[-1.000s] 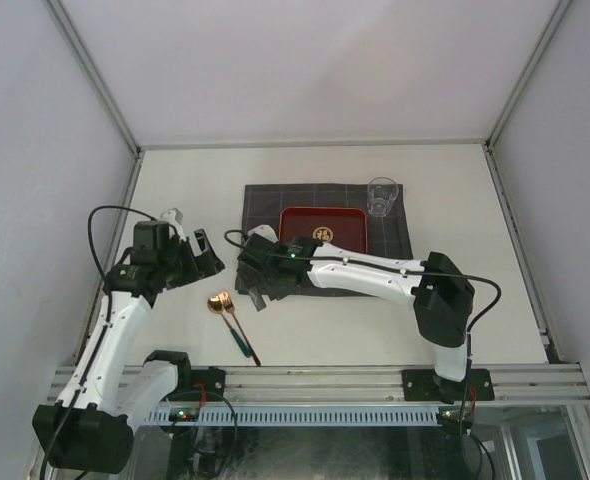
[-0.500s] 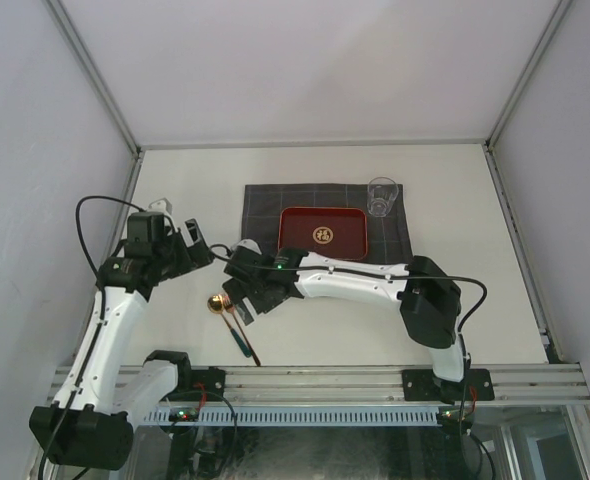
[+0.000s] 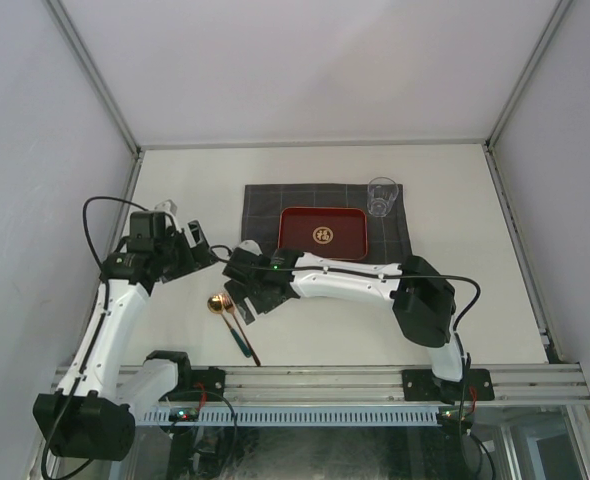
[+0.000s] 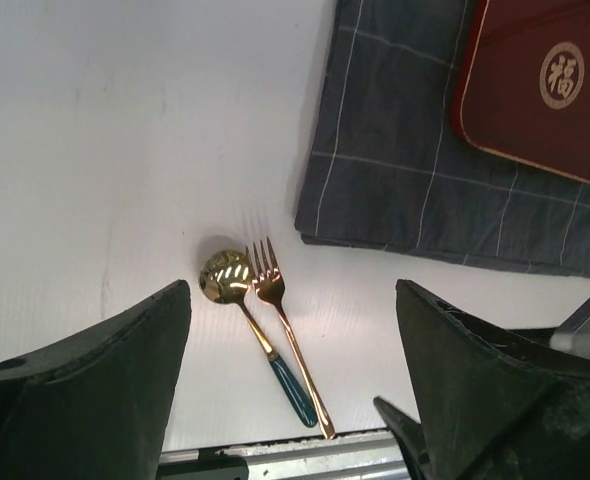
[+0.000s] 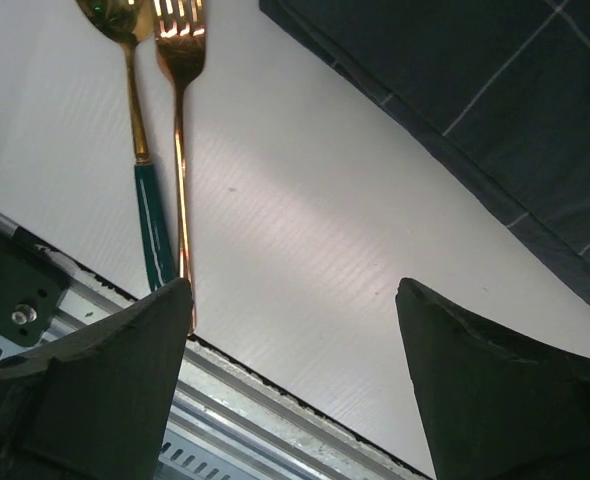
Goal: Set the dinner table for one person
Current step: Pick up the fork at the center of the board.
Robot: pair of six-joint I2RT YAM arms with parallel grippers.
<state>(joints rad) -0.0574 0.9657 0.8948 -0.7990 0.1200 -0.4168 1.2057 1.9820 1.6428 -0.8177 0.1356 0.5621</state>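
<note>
The left tool (image 4: 291, 290) and the right tool (image 5: 293, 288) are seen spread wide, with nothing gripped. Mid-frame in the top view is filled by the off-white tabletop (image 3: 455, 290). A spoon (image 4: 225, 276) and fork (image 4: 267, 276) are laid side by side on it, lower left of the checked cloth (image 4: 395, 190).

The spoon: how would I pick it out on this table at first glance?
On the big off-white table, find the dark grey checked cloth. Off its near left corner two golden utensils lie side by side. The spoon has a round bowl and a dark green handle end; the fork beside it has prongs.
</note>
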